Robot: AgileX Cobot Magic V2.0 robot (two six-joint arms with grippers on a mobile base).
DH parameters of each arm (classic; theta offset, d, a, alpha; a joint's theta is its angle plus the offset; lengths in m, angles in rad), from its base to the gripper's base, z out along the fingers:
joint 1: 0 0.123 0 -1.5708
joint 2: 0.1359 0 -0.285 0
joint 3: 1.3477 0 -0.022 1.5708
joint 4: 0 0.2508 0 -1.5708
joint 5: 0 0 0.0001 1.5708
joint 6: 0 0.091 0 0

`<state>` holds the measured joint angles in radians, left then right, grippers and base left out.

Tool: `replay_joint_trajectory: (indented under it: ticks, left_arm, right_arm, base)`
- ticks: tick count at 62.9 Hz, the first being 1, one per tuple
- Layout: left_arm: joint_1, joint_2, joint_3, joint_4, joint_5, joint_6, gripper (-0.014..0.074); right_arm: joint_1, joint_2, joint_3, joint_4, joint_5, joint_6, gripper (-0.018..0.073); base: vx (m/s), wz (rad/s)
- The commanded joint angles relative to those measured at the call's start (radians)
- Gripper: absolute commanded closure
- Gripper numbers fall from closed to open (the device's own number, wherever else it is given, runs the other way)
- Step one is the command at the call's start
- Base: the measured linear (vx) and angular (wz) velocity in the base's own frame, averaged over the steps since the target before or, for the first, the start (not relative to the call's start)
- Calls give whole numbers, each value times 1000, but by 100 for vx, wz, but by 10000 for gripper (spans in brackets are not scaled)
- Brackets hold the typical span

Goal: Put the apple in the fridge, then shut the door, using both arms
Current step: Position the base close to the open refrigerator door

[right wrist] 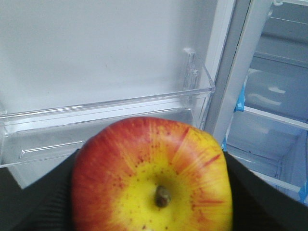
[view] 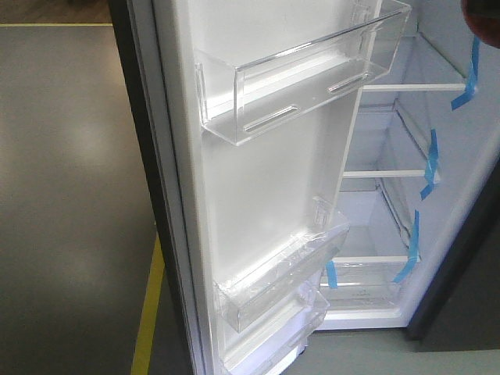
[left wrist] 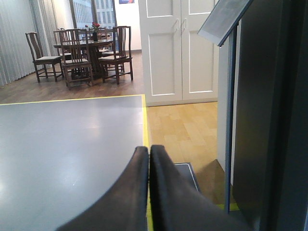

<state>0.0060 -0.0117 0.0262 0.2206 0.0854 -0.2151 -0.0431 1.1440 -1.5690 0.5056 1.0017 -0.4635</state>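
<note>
The apple (right wrist: 153,178) sits clamped in the right end effector (right wrist: 152,204), whose matte black pads (right wrist: 41,197) press against its two flanks, so the jaws are spread only to the fruit's width. Its stem dimple faces the wrist camera: a short brown stalk in a yellow hollow, with red streaks and fine speckles fanning outward to a glossy red rim. The fruit hangs in the air in front of the door (view: 266,187) and is not yet inside the fridge (view: 375,211). Just behind it is a clear plastic bin (right wrist: 120,120), a shallow rectangular trough with thin moulded ribs and a raised corner post, fixed to the smooth white liner. The front view shows the door swung wide, an upper transparent bin (view: 312,86) jutting out and lower bins (view: 273,285) stacked near the bottom. Beyond its edge the white compartment holds flat white shelves (view: 406,87), with blue tape strips (view: 473,74) stuck along the right wall. The left end effector (left wrist: 149,150) has its two dark, curved fingers (left wrist: 137,192) pressed flat together with nothing between them. It hangs over a smooth grey floor (left wrist: 62,159) edged by a yellow line (left wrist: 145,120), with pale wood flooring (left wrist: 183,125) beyond and a dark grey upright panel (left wrist: 269,120) close on its right
</note>
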Motion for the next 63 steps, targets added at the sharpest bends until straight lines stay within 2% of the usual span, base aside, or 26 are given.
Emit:
replay_joint_trajectory:
  ticks: [1, 63]
  left_arm:
    - [-6, -15, 28, -7, -76, -2, 603]
    - [-6, -15, 28, -7, -76, -2, 603]
  right_arm:
    - [-3, -17, -31, 30, -73, -11, 568]
    - [-3, -17, -31, 30, -73, -11, 568]
  base:
    - [4, 0]
    - [1, -1]
